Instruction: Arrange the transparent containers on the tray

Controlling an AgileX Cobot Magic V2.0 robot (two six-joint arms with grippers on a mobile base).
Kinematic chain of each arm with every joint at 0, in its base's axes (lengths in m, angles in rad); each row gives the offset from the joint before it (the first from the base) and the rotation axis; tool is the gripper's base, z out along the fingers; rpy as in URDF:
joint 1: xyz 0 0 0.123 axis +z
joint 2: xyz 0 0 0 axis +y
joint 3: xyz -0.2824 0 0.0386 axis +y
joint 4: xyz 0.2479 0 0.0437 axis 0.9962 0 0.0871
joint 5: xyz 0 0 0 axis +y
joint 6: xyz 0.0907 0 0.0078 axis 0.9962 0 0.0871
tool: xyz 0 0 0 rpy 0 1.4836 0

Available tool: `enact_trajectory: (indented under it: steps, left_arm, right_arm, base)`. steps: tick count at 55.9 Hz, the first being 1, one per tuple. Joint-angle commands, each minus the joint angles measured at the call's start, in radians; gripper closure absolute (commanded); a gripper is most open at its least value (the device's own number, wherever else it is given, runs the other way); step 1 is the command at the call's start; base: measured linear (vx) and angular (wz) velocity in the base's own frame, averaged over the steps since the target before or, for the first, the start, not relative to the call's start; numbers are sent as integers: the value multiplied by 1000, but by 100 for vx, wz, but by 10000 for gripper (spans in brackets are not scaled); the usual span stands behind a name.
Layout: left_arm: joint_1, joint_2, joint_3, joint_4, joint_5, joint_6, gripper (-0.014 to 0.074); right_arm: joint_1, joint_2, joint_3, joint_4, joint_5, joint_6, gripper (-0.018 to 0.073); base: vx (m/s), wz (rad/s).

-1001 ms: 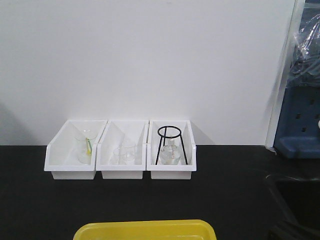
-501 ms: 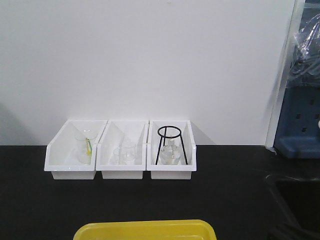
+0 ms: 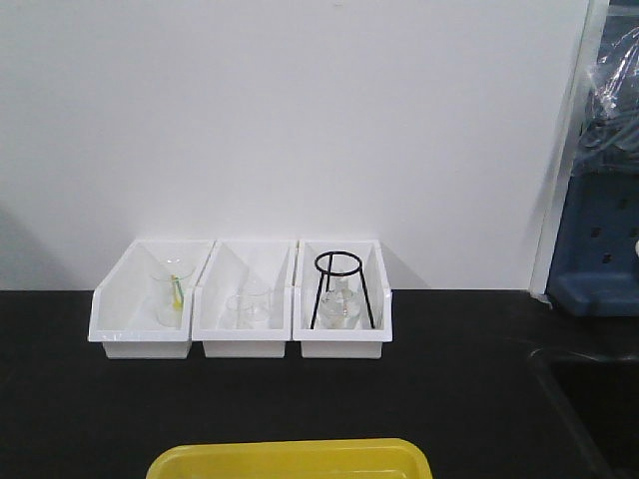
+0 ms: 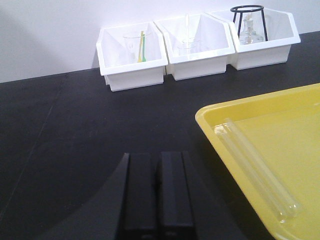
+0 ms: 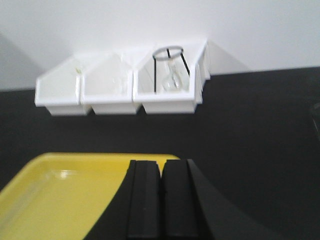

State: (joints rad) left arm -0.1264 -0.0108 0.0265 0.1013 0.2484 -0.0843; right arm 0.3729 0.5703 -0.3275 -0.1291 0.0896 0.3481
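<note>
Nearest me, the left gripper hangs over bare black counter with its fingers pressed together and nothing between them. The right gripper is likewise closed and empty, poised over the near edge of the yellow tray.

Inside that tray, two test tubes lie flat, side by side and touching or very nearly so, running along its left rim with their open mouths toward the far end. I'd judge those two as placed.

In the front view a dark shape that sat at the lower right corner of the counter a second ago has gone, so an arm seems to have pulled back from there. That suggests a placement just finished and both arms are free for the next tube, though no rack or loose tube shows anywhere.

Against the far wall, three white bins hold beakers, a flask and a black wire tripod stand, unmoved.
</note>
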Motion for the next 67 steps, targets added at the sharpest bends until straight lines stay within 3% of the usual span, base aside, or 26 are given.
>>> enact_trajectory:
  steps: [1, 6, 10, 23, 33, 67]
  left_arm:
    - [2, -14, 37, 2, -75, 0, 596]
    - [2, -14, 37, 2, -75, 0, 596]
    - [2, -14, 37, 2, -75, 0, 596]
    - [2, -14, 37, 2, -75, 0, 596]
    - [2, -14, 37, 2, -74, 0, 596]
    - [2, -14, 37, 2, -74, 0, 596]
  right_arm:
    - [-4, -46, -28, 243, 9, -324, 572]
    - [-4, -144, 3, 319, 24, -483, 572]
    - [-12, -237, 60, 310, -17, -500, 572]
    - [-247, -539, 265, 193, 0, -320, 572]
    - [-345, -590, 370, 185, -27, -296, 572]
    - [-341, -590, 367, 174, 4, -296, 571]
  base:
    - [0, 0]
    - [0, 0]
    - [0, 0]
    - [0, 0]
    - [0, 0]
    - [0, 0]
